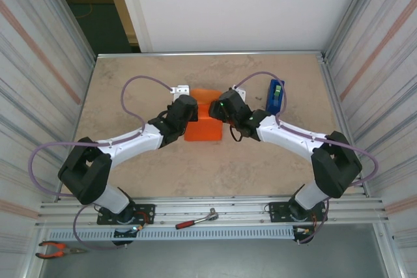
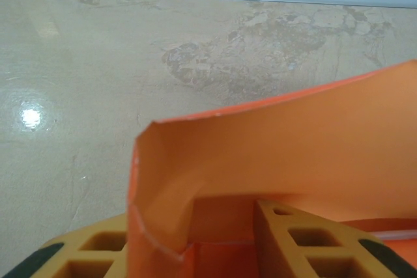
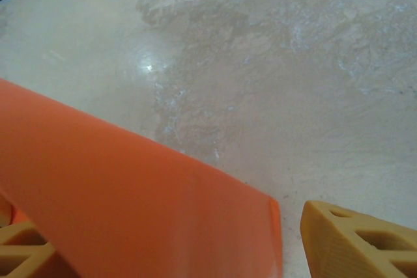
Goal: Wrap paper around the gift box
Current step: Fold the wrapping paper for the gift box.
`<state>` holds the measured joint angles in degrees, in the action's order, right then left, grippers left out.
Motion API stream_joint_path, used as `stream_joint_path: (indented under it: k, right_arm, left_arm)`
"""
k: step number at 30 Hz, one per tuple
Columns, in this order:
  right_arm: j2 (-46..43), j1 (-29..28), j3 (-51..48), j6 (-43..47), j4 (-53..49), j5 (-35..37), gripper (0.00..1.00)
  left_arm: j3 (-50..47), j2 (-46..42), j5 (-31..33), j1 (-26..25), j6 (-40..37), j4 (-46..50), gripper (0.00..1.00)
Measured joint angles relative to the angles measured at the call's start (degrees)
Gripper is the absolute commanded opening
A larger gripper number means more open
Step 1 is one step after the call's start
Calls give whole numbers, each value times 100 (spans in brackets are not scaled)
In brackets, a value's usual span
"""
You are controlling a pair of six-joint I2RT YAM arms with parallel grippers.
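The paper [image 1: 203, 124] is bright orange and lies as a box-sized parcel at the table's middle; the gift box is hidden inside it. My left gripper [image 1: 187, 110] reaches in from the left at the parcel's far left end. In the left wrist view a folded flap of paper [image 2: 280, 154] stands up and fills the gap of the left gripper [image 2: 195, 226], touching both yellow fingers [image 2: 306, 239]. My right gripper [image 1: 221, 110] is at the parcel's far right end. In the right wrist view the right gripper [image 3: 166, 226] is open, with the paper [image 3: 130, 200] between its fingers and a gap beside the right finger.
A blue tape dispenser [image 1: 274, 96] stands right of the parcel, close to the right arm. On the rail at the near edge lie a ratchet [image 1: 195, 219] and pliers [image 1: 55, 249]. Metal walls close in the table on both sides.
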<state>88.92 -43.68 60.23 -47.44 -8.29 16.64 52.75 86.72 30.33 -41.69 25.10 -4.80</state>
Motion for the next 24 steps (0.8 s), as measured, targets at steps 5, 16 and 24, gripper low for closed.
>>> stream_joint_path:
  k: [5, 16, 24]
  right_arm:
    - [26, -11, -37, -13, 122, 66, 69]
    - [31, -109, -85, -57, 223, 284, 69]
    - [35, -131, -85, -142, 216, 306, 68]
  left_arm:
    - [-2, -83, -101, 0, -2, 79, 48]
    - [-7, -811, -708, 11, 66, 240, 60]
    - [-146, -599, -721, 9, 87, 240, 59]
